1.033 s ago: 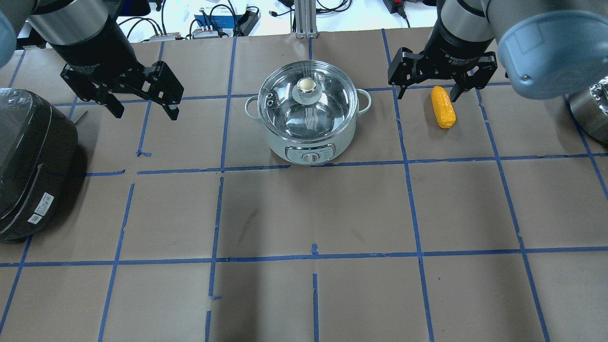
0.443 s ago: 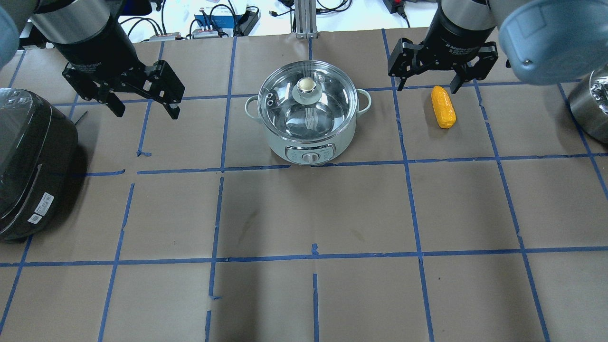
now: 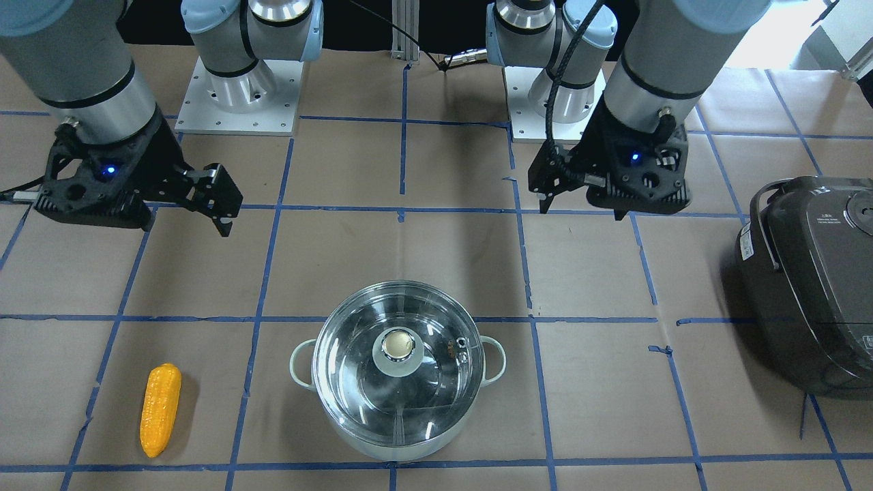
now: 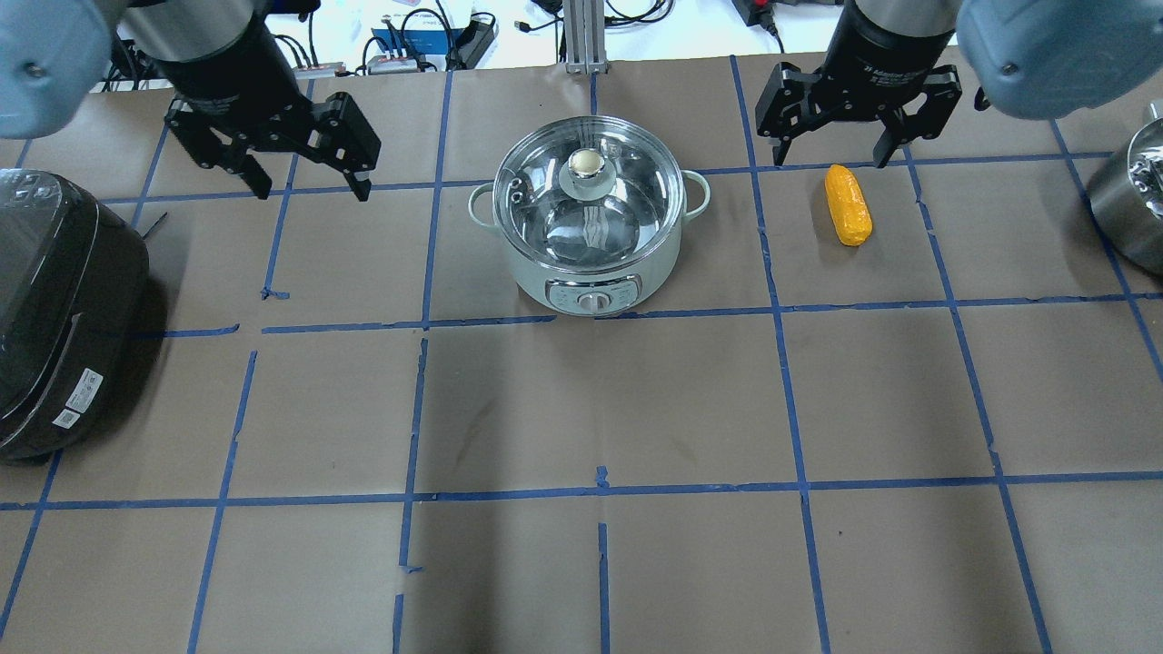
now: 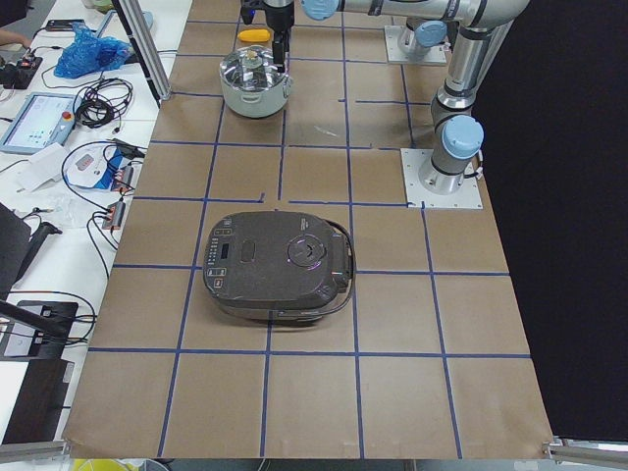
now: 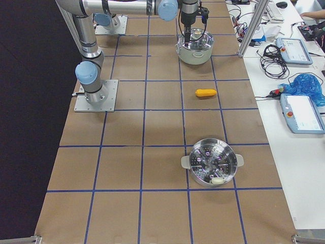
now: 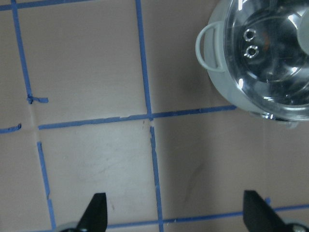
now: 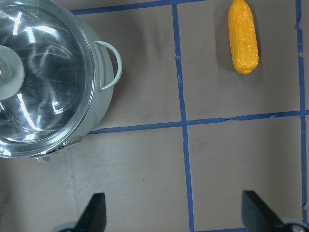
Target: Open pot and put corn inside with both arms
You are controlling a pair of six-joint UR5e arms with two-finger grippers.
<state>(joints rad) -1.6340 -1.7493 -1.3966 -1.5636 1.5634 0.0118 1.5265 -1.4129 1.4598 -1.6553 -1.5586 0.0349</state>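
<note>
**Desk:** What do you have on your screens?

**Operator:** I have the brown-papered bench with its blue tape grid. The dark rice cooker sits at the robot's left end. At the right end I see a metal steamer basket with something pale in it, though I can't make out what.

**Desk:** And the pot?

**Operator:** The pot stands mid-bench with its glass lid seated on it, and nothing is touching the pale knob.

**Desk:** Arms?

**Operator:** I see both raised above the bench, on the robot's side of the pot. The left gripper hangs off the pot's left, and its fingers are spread wide and hold nothing. The right gripper is the same, with its fingers apart and empty.

**Desk:** Corn?

**Operator:** The corn lies flat on the bench to the pot's right, apart from it. A tape line runs between them. My right wrist camera shows the corn ahead of the fingers and clear of them.
</note>
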